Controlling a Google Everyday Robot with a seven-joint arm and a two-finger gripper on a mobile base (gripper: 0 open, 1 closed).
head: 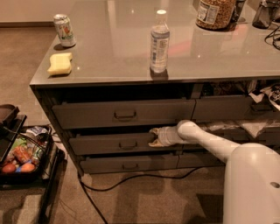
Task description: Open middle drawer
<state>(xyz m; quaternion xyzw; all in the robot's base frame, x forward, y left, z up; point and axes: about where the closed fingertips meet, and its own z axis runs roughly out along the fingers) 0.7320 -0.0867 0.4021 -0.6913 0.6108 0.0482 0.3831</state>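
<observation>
The middle drawer [118,144] is the mid-height dark grey front with a small loop handle [127,144], under the taller top drawer [124,114] and above the shortest drawer [129,165]. It stands slightly out, with a dark gap above its front. My gripper [151,137] reaches in from the right on the white arm [205,139]. It sits at the drawer front's right end, by its top edge and right of the handle. Its fingers [152,131] are closed.
On the counter [109,65] stand a water bottle [159,41], a soda can [64,29], a yellow sponge [60,63] and a jar [215,13]. A black cart of snacks [19,153] stands at the left. A cable [131,178] lies on the floor.
</observation>
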